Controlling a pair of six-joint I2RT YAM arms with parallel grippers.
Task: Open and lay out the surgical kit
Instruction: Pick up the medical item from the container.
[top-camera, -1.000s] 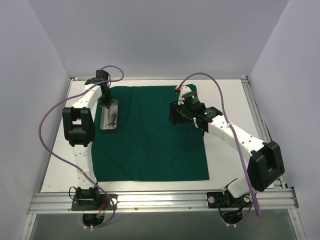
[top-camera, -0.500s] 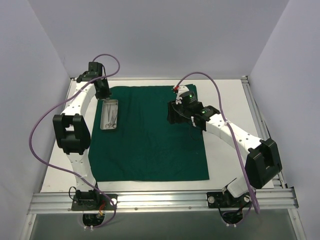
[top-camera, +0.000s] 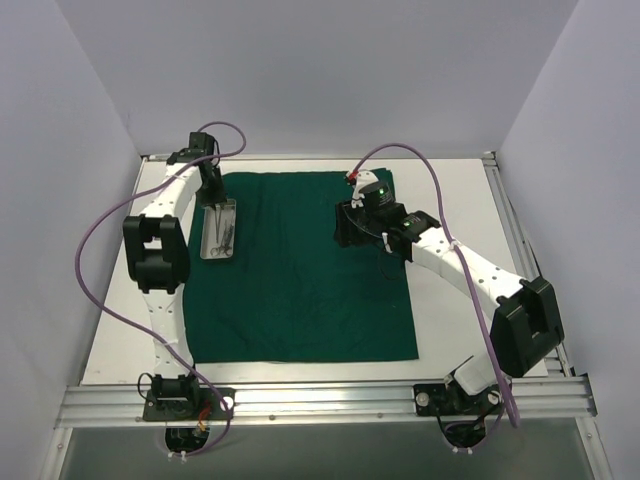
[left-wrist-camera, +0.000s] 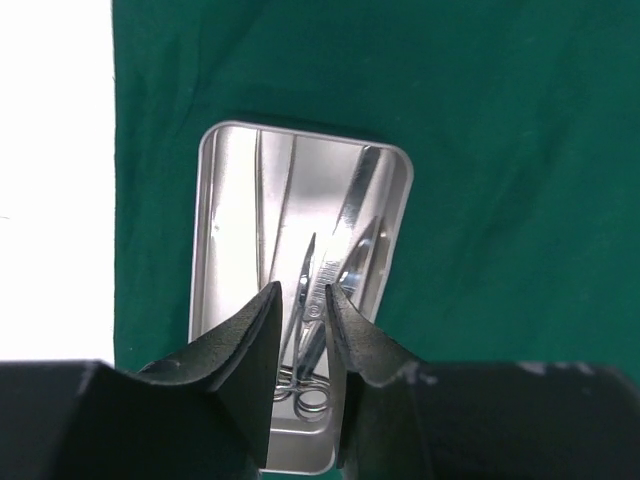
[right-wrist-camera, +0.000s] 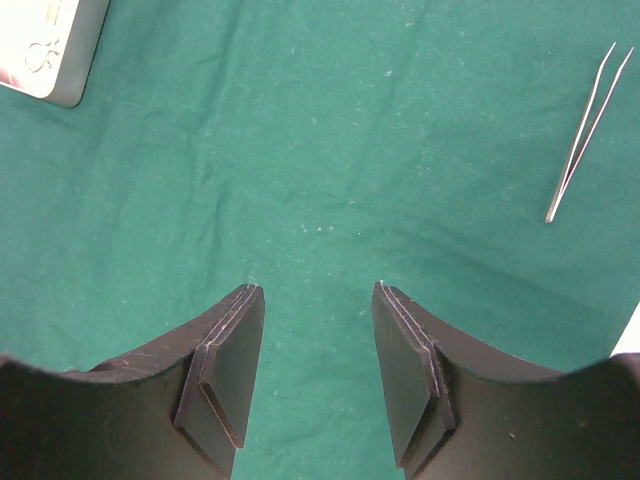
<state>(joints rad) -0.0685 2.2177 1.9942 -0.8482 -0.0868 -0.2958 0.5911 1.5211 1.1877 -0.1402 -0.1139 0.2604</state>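
Observation:
The dark green cloth (top-camera: 300, 270) lies spread flat as a large square on the table. The small steel tray (top-camera: 220, 232) sits on its far left part, with several ring-handled instruments (left-wrist-camera: 312, 300) lying in it. My left gripper (top-camera: 213, 195) hangs over the far end of the tray. In the left wrist view its jaws (left-wrist-camera: 302, 290) stand a little apart just above the instruments, holding nothing. My right gripper (top-camera: 344, 228) is open and empty over bare cloth (right-wrist-camera: 320, 150). Steel tweezers (right-wrist-camera: 586, 130) lie on the cloth to its right. A corner of the tray (right-wrist-camera: 45, 50) shows in the right wrist view.
White table (top-camera: 455, 250) surrounds the cloth, with bare strips at the left (left-wrist-camera: 55, 180) and right. White walls close in on three sides. An aluminium rail (top-camera: 320, 400) runs along the near edge, carrying both arm bases. Purple cables loop off each arm.
My left gripper pulled back from the tray toward the far left corner, then came back over the tray's far end. My right gripper barely moved.

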